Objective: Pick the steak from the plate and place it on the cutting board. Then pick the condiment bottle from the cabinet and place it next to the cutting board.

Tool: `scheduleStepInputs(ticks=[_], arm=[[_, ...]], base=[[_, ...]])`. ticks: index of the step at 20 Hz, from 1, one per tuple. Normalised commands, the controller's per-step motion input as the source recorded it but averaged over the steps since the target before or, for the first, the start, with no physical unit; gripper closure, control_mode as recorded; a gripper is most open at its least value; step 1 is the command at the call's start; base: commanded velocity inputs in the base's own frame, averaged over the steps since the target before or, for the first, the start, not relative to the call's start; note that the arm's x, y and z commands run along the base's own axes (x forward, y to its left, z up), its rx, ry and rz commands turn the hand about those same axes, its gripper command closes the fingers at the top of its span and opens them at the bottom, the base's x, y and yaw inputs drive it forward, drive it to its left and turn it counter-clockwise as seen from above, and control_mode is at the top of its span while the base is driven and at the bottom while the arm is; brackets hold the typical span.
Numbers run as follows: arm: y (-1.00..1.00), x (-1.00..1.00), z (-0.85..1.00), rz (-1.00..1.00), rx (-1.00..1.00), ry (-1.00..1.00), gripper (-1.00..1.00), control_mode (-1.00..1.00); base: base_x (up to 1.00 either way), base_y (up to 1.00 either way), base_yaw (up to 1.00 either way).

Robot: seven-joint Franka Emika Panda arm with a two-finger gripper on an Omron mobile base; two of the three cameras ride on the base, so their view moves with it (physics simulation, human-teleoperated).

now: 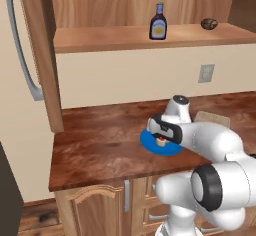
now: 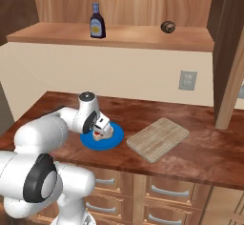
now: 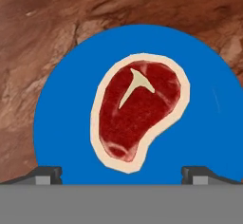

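The steak [image 3: 137, 109], red with a pale fat rim, lies in the middle of the blue plate [image 3: 66, 123] on the dark countertop. My gripper [image 3: 126, 175] hangs open straight over it, and one fingertip [image 3: 45, 174] shows at each side of the steak, above it and not touching. From the base, the gripper [image 2: 97, 133] sits low over the plate [image 2: 116, 136]. The tan cutting board [image 2: 158, 138] lies just right of the plate, partly behind my arm in the left base view [image 1: 212, 117]. The condiment bottle [image 1: 158, 22] stands upright on the cabinet's shelf ledge [image 1: 110, 37].
A brown round lump [image 2: 167, 26] rests on the shelf, right of the bottle [image 2: 97, 22]. A wall outlet [image 2: 187, 80] is above the counter. A wooden side panel [image 2: 228, 76] rises at the right, a fridge [image 1: 20, 55] at the left. Drawers run below the counter.
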Motion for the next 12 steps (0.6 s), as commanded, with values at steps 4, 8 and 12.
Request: scheduleStepInputs(ticks=[4,8,12], arm=[[0.0,0.17,-0.18,0.0,0.01,0.0,-1.0,-1.0],[0.0,0.11,-0.2,0.0,0.0,0.0,-1.0,-1.0],[0.0,0.08,-0.21,0.0,0.0,-0.01,-1.0,-1.0]], base=[[0.0,0.0,0.0],[0.0,0.0,0.0],[0.0,0.0,0.0]])
